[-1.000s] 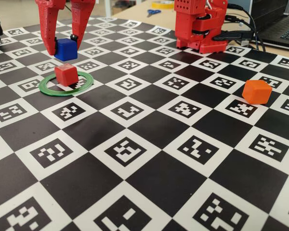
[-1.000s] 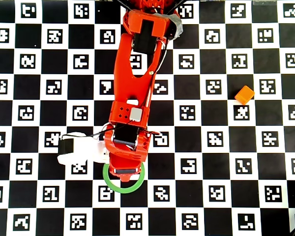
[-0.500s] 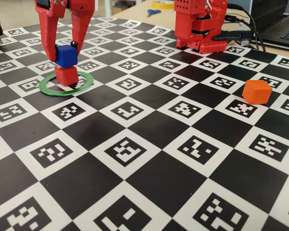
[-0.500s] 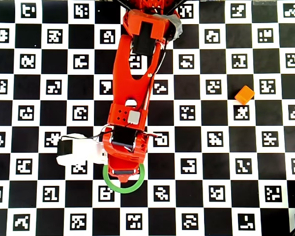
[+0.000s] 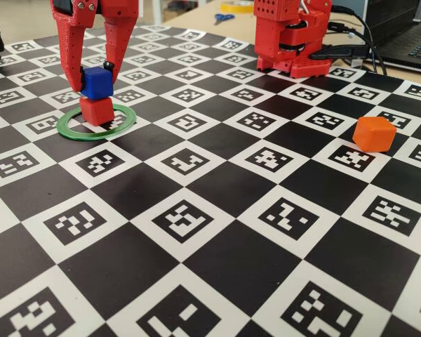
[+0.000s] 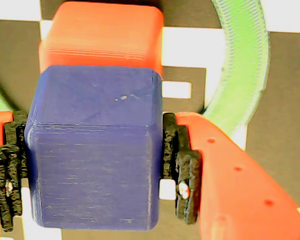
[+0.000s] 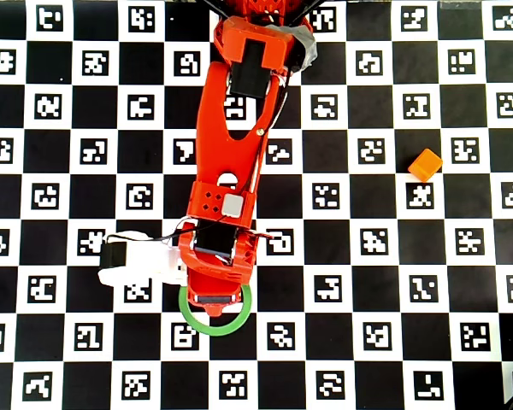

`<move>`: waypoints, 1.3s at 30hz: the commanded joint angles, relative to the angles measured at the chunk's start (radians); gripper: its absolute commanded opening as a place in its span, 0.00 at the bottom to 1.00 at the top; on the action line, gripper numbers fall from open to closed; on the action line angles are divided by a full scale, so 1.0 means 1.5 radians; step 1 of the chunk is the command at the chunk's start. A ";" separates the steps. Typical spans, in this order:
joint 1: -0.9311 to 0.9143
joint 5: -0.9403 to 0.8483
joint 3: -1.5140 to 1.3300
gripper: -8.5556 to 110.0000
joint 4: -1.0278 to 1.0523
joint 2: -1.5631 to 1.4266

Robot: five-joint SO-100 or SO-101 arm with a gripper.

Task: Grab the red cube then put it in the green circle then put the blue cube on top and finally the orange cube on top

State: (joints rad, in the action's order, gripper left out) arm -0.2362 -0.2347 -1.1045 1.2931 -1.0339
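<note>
The red cube (image 5: 97, 111) stands inside the green circle (image 5: 71, 130) at the left of the fixed view. The blue cube (image 5: 96, 82) sits squarely on top of it. My gripper (image 5: 92, 76) comes down from above and is shut on the blue cube, one finger on each side. In the wrist view the blue cube (image 6: 95, 155) fills the space between the black pads (image 6: 182, 170), with the red cube (image 6: 102, 35) under it and the green circle (image 6: 245, 65) beyond. The orange cube (image 5: 374, 133) lies alone at the right. From overhead the arm hides both stacked cubes; the orange cube (image 7: 425, 164) and part of the green circle (image 7: 215, 329) show.
The arm's red base (image 5: 291, 38) stands at the back of the checkered marker mat (image 5: 217, 210). Cables and a laptop (image 5: 407, 42) lie behind it at the right, scissors (image 5: 223, 17) farther back. A white camera block (image 7: 137, 260) sticks out from the wrist.
A second ago the blue cube hung in the gripper above and behind the red cube. It has come down and forward onto the red cube; little moved in the last half second.
</note>
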 commanded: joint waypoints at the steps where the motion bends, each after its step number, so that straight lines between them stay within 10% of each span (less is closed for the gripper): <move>1: -0.009 0.005 0.003 0.31 -0.009 -0.032; 39: 0.070 0.133 -0.028 0.48 0.174 -0.318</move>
State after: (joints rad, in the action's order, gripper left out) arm -0.1687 -0.0537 -1.2164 1.5048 -1.3576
